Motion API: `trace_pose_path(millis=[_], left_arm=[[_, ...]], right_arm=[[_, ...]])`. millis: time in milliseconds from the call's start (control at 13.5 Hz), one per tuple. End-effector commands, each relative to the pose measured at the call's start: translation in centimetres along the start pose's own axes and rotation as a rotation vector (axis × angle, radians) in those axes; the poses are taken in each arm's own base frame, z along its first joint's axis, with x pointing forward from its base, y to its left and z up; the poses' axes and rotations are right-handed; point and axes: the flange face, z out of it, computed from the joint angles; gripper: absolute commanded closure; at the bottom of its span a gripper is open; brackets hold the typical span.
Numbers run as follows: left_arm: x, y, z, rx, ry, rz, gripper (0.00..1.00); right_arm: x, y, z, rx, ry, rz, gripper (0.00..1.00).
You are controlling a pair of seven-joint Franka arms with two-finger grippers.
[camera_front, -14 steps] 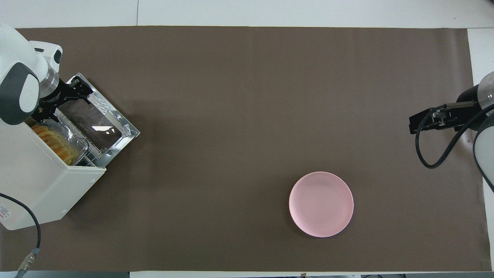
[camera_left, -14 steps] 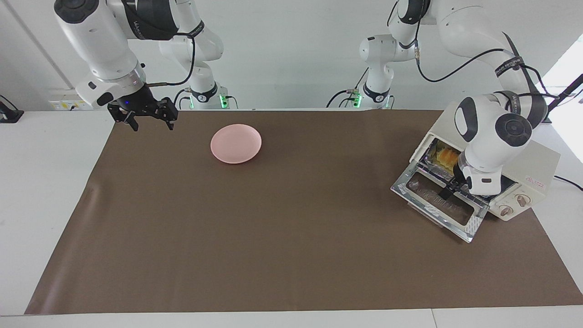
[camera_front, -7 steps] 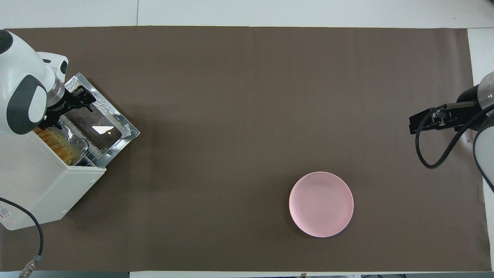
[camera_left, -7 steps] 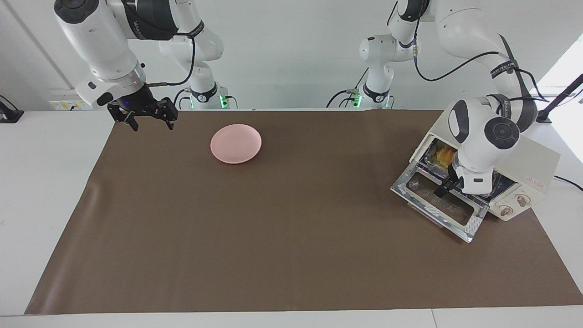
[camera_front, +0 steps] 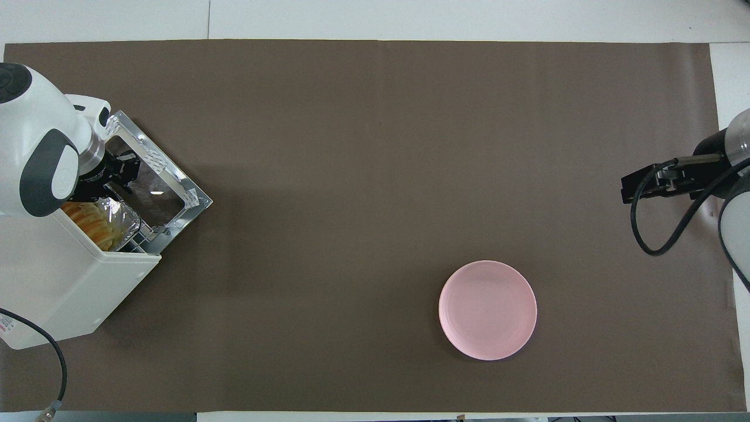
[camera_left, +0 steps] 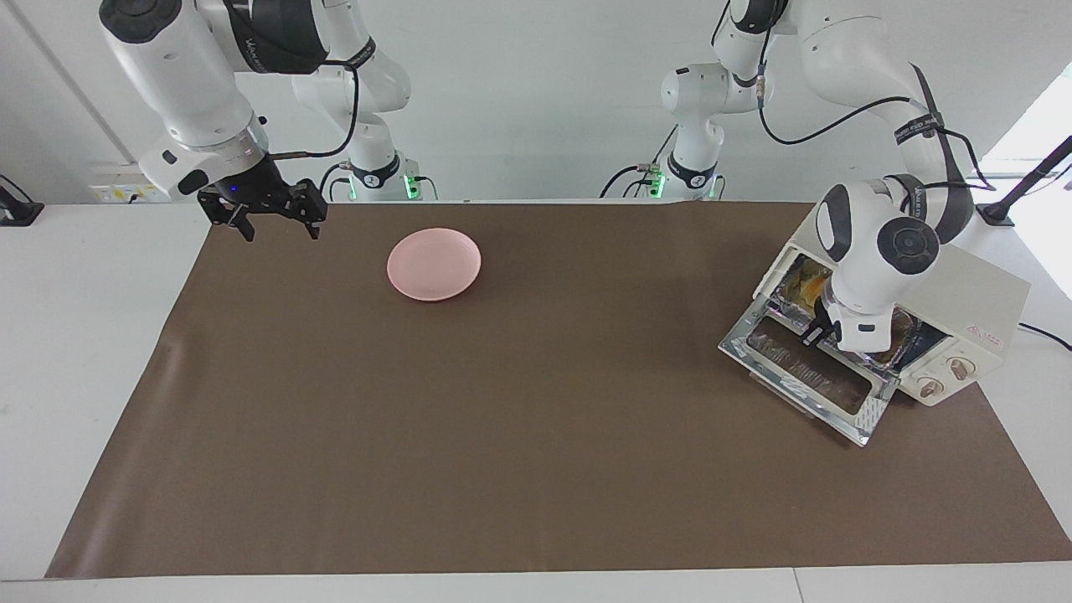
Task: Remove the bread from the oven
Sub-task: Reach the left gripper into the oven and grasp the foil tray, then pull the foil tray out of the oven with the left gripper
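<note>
One step of the task reads as complete: the oven [camera_left: 913, 322] at the left arm's end of the bench [camera_left: 536, 402] has its glass door [camera_left: 804, 377] dropped flat onto the brown mat. Removal itself is outstanding. The bread [camera_front: 88, 217] lies inside the oven cavity on a foil tray [camera_front: 120, 220], which sits on the wire rack; in the overhead view the loaf shows at about eight o'clock of the door. No part of it has cleared the opening.

Left gripper [camera_left: 816, 333] hovers over the hinge end of the open door, at the mouth of the cavity. It carries nothing that can be seen; whether its fingers are spread or closed cannot be told, as the wrist hides most of them.

Right gripper [camera_left: 270, 209] waits over the corner of the mat at the right arm's end, fingers apart and empty.

Pink plate [camera_left: 434, 264] stands empty, well apart from the oven, at roughly nine o'clock of it in the facing view.
</note>
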Motion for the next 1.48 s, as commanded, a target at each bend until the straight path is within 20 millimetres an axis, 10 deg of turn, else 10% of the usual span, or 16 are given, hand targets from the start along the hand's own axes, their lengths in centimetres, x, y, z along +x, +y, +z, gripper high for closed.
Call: trace_pose_path(millis=[0, 444, 667, 1037, 1407], left_arm=[[-0.7, 0.4, -1.1, -0.008, 0.053, 0.081, 1.0], [-6.7, 12.9, -9.5, -0.19, 0.078, 0.297, 1.0], [-14.8, 20.2, -12.0, -0.226, 0.09, 0.445, 1.0], [-27.1, 30.0, -10.3, -0.274, 0.093, 0.642, 1.0], [-34.6, 34.0, -9.1, -0.304, 0.118, 0.752, 1.0]], right_arm=[[-0.3, 0.3, -0.4, -0.001, -0.004, -0.015, 0.0], [-0.3, 0.3, -0.4, -0.001, -0.004, -0.015, 0.0], [-0.3, 0.2, -0.4, -0.001, -0.004, -0.017, 0.0], [-0.3, 0.3, -0.4, -0.001, -0.004, -0.015, 0.0], [-0.3, 0.3, -0.4, -0.001, -0.004, -0.015, 0.0]])
